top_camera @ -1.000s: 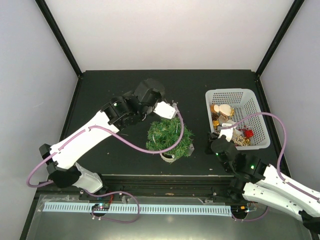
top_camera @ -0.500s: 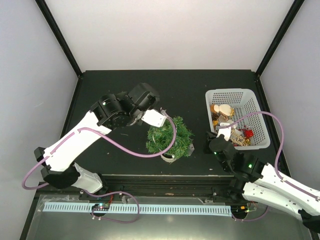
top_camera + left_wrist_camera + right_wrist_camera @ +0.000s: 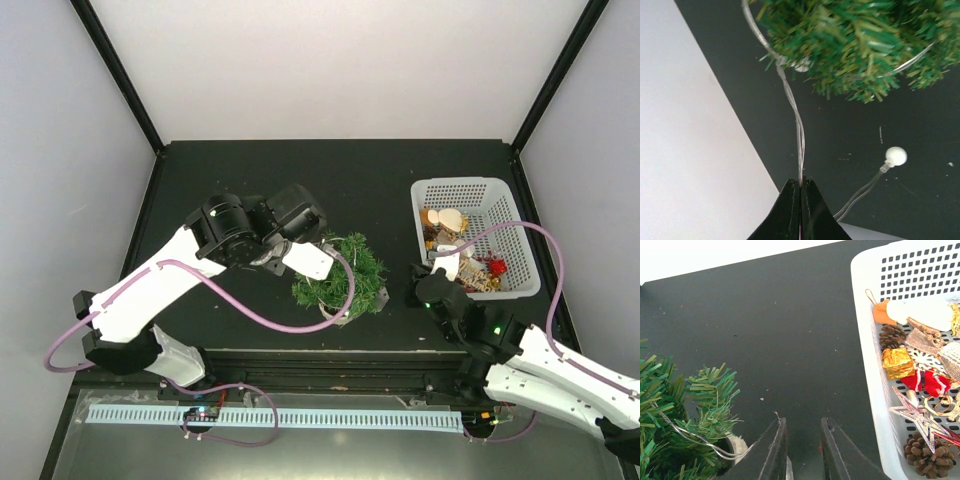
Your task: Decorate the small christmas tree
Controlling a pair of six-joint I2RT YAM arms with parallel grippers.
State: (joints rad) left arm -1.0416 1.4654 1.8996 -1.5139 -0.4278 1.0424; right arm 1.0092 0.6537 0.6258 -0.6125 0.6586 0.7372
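Black table (image 3: 200,180) is carrying the small christmas tree (image 3: 350,268) near its front edge, between the arms. From the left wrist, the left gripper (image 3: 801,189) is pinching a thin light wire (image 3: 799,131), fingers fully closed. From the right wrist, the right gripper (image 3: 802,440) is hanging slightly parted and empty. The tree is probably light, tippy and soft-needled, so its white base (image 3: 738,444) seems the place for steadying it.

left arm (image 3: 150,285), right arm (image 3: 562,366): white shell links, black rounded joint housings. lilac cable (image 3: 522,224) looped along each. green indicator lights (image 3: 497,331) on right arm. left gripper (image 3: 800,183), right gripper (image 3: 803,421): black tapered fingers.
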